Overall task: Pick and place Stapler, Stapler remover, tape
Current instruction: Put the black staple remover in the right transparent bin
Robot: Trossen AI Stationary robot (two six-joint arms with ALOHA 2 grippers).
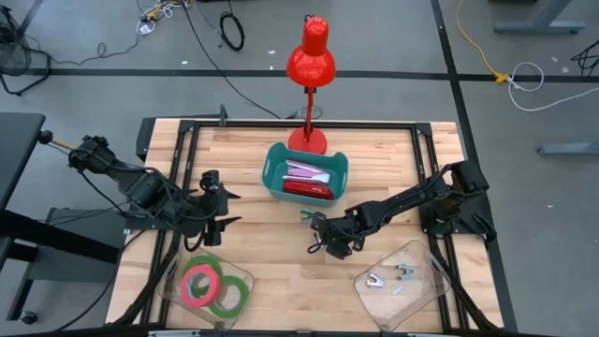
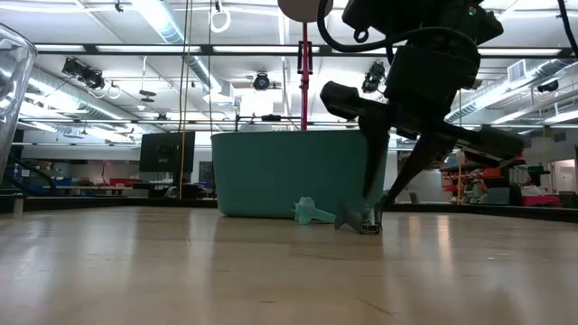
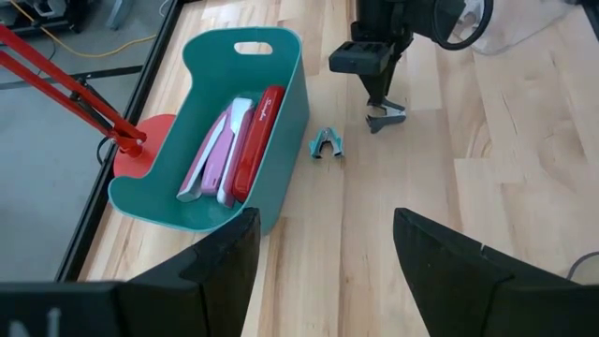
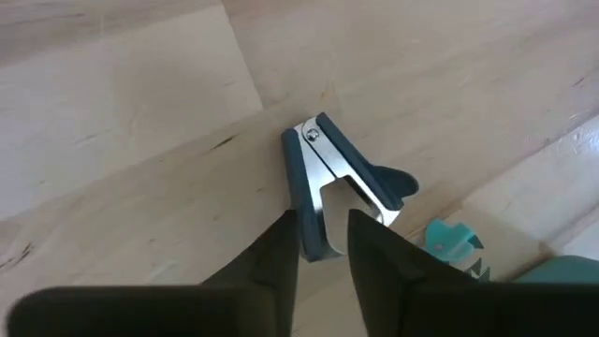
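**Right gripper closing around a staple remover beside the teal bin**

Just in front of the teal bin (image 1: 305, 175), two staple removers lie on the table (image 1: 271, 271). The dark-handled staple remover (image 4: 329, 183) sits between the narrowly parted fingers (image 4: 281, 253) of the right gripper (image 1: 325, 240), which are closing on one of its arms; it rests on the wood. A light teal staple remover (image 3: 327, 144) lies loose close by, between the dark-handled one and the bin wall. Nothing blocks the short way from there to the bin.

A red desk lamp (image 1: 311, 65) stands on its base at the far side of the bin, its shade raised above the table. The left gripper (image 1: 217, 201) waits left of the bin, fingers well apart and empty.

The surface is pale butcher-block wood in a black metal frame. Around it lies grey floor with loose cables; the low view shows a workshop hall with ceiling strip lights.

The bin holds a red stapler (image 3: 256, 140) and a pink-and-white stapler (image 3: 220, 150), lying side by side. A clear tray (image 1: 242, 277) at the near left holds the tape: a red-pink roll (image 1: 199, 283) overlapping two green rolls (image 1: 230, 298). Another clear tray (image 1: 426, 290) at the near right holds more small staple removers (image 1: 391, 278).
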